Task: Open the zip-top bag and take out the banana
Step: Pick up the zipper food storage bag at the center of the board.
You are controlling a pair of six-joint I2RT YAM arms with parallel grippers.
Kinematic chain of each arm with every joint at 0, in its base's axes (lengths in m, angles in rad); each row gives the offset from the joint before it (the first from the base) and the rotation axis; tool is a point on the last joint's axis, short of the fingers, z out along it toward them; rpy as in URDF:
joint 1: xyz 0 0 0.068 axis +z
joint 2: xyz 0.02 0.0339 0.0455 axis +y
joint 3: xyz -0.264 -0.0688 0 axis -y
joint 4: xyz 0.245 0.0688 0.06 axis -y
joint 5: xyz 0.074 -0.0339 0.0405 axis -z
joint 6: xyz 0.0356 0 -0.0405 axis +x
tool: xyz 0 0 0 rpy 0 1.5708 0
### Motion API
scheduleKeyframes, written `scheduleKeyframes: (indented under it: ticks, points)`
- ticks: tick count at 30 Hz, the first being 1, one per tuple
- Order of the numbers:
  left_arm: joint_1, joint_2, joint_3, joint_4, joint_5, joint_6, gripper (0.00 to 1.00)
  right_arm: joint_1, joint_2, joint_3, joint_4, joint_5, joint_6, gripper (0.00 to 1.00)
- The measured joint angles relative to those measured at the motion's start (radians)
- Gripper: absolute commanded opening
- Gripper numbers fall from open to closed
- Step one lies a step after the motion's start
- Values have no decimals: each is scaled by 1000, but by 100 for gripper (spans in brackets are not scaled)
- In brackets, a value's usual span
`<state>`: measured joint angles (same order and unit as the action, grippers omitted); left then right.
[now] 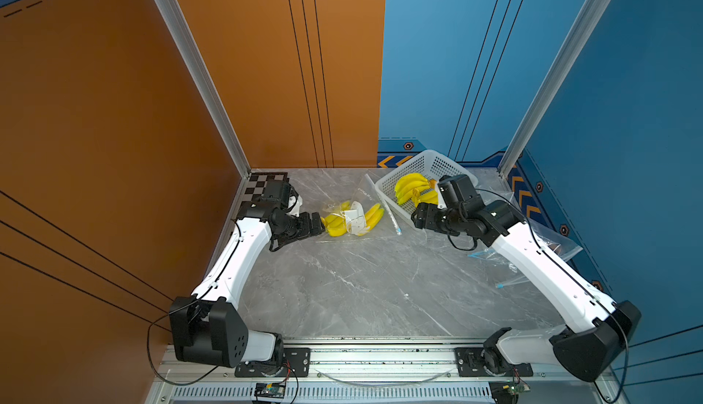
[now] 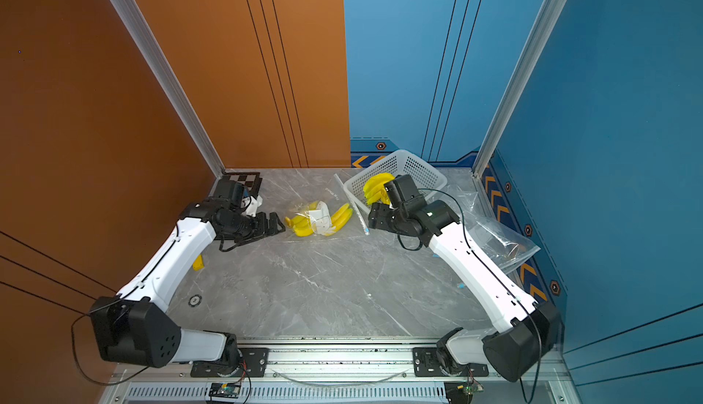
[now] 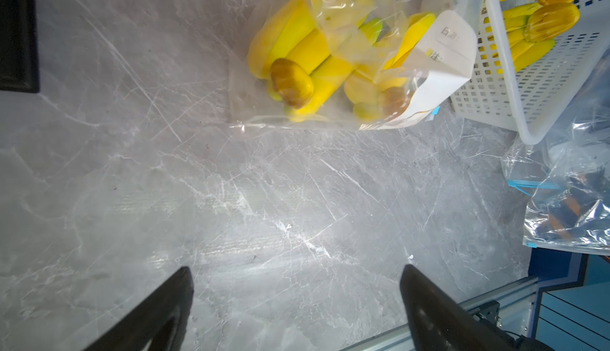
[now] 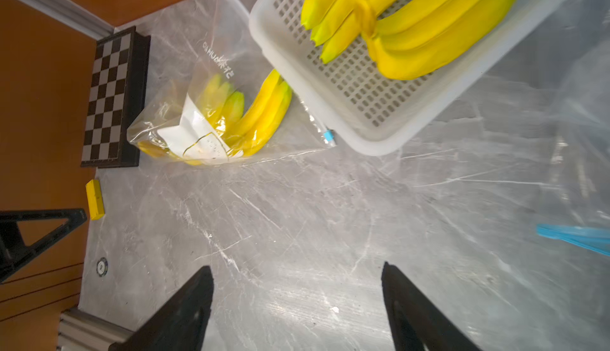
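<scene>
1. Between the two arms, my left gripper (image 1: 320, 224) stands spread as wide as it goes and holds nothing. Its wrist view (image 3: 297, 270) shows only bare table between its fingers.
2. Just ahead of it lies the zip-top bag (image 1: 355, 214), flat on the table and well below the fingertips.
3. My right gripper (image 4: 297, 268) is also spread, a little less wide, and empty. It hangs near the front corner of the white basket (image 1: 403, 170), and I see no contact with anything.
4. The banana (image 4: 264, 111) is inside the bag (image 4: 227, 114), a yellow bunch under a white label, midway between the two grippers.
5. The bag's zip strip runs along the basket's left wall (image 4: 376, 144), with the blue slider (image 4: 328, 134) at the end nearer me. I cannot tell whether the seal is parted.
6. More loose bananas (image 1: 411, 185) fill the basket.
7. The table (image 1: 361, 288) is bare grey marble from the bag to the front rail, the widest room I have.
8. Tight spots:
   - the checkerboard (image 1: 266, 181) sits in the back left corner;
   - a yellow block (image 2: 198, 263) lies by the orange wall, under the left arm;
   - crumpled clear bags (image 1: 547, 238) lie against the blue wall, under the right arm.
</scene>
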<state>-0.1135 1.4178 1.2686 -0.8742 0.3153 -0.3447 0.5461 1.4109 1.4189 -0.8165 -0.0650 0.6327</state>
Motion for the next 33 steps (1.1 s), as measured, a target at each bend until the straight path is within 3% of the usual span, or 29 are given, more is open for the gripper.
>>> scheduleKeyframes:
  ticks: [5,18,19,22,23,25,26,33]
  points:
    - [-8,91,26,92,23,-43,98,5,126,5,60,-84,0,80]
    - [-39,382,203,231,18,-90,100,-82,171,0,103,-200,-19,80]
    - [-40,402,217,235,19,-90,95,-90,177,-4,105,-206,-24,79]
    - [-45,445,227,243,19,-80,60,-112,190,-23,110,-227,-33,79]
    - [-47,454,226,243,19,-75,47,-117,192,-30,111,-231,-34,79]
    - [-50,462,221,243,18,-64,10,-125,194,-41,114,-236,-34,79]
    - [-51,462,215,243,18,-60,0,-127,194,-44,114,-240,-34,79]
    - [-51,436,150,240,19,1,0,-118,196,-73,154,-254,-33,79]
